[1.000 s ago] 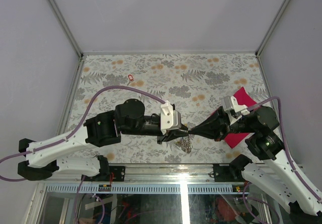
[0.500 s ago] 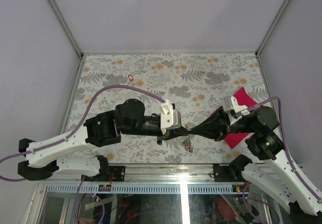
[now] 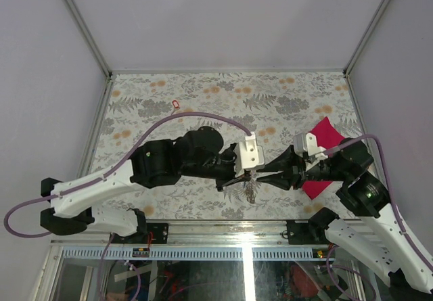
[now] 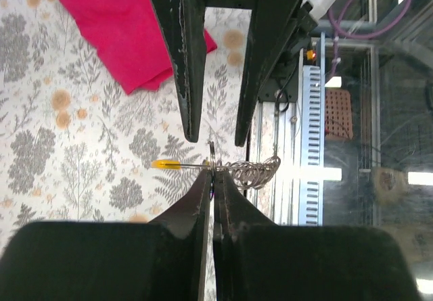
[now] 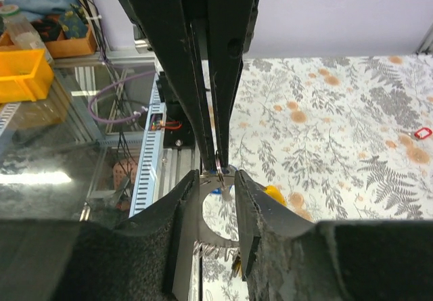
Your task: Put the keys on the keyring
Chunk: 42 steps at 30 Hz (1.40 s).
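Observation:
My left gripper (image 3: pixel 245 178) is shut on the thin silvery keyring (image 4: pixel 212 160) and holds it above the table near the front edge. The short chain (image 4: pixel 256 173) hangs from it. The yellow key (image 4: pixel 166 164) sticks out from the ring. My right gripper (image 3: pixel 262 175) faces the left one, open, and its fingers (image 5: pixel 186 203) straddle the keyring (image 5: pixel 215 235). The yellow head (image 5: pixel 274 194) shows beside the right finger. The red key (image 3: pixel 176 103) lies alone on the table at the far left and also shows in the right wrist view (image 5: pixel 422 133). I cannot make out the black key.
A magenta cloth (image 3: pixel 326 133) lies on the table at the right, partly under my right arm; it also shows in the left wrist view (image 4: pixel 122 37). The floral tabletop (image 3: pixel 203 95) is walled at the back and sides. The metal front rail (image 3: pixel 223 228) runs just below the grippers.
My right gripper has opened; earlier its tips were together against the left gripper's. My left arm has swung right and forward, carrying the keyring slightly right.

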### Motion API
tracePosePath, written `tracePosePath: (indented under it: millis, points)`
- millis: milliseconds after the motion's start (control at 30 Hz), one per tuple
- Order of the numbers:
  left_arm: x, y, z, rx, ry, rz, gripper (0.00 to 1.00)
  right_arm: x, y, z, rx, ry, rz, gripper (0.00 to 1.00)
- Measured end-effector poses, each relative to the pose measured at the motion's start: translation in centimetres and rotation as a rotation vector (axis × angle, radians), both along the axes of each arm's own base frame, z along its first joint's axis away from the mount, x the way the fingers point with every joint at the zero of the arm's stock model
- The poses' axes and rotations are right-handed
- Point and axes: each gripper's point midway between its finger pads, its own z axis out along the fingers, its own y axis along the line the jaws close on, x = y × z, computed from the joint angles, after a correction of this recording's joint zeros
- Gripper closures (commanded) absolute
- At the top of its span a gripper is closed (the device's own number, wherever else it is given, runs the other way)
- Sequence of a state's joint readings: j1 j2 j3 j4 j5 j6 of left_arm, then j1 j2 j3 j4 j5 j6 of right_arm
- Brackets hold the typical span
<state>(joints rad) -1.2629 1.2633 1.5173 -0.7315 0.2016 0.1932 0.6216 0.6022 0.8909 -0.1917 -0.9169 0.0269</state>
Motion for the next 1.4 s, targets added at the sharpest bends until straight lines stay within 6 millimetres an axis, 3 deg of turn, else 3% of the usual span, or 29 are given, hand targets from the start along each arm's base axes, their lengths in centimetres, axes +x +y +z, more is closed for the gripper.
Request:
tracePosePath:
  millis: [400, 867, 1200, 1400]
  points:
    - [1.1, 0.6, -2.4, 0.250, -0.004, 0.015, 1.00, 0.7, 0.2, -2.6, -0.069, 0.029, -0.008, 0.65]
    - [1.0, 0.9, -2.7, 0.296, -0.012, 0.003, 1.00, 1.6, 1.3, -4.1, -0.060, 0.079, 0.013, 0.67]
    - [1.1, 0.6, -2.1, 0.286, -0.021, 0.002, 1.00, 1.4, 1.6, -3.8, -0.044, 0.082, 0.046, 0.77]
    - [1.2, 0.6, -2.1, 0.286, -0.025, 0.005, 1.00, 1.2, 1.7, -3.8, -0.042, 0.086, 0.056, 0.90]
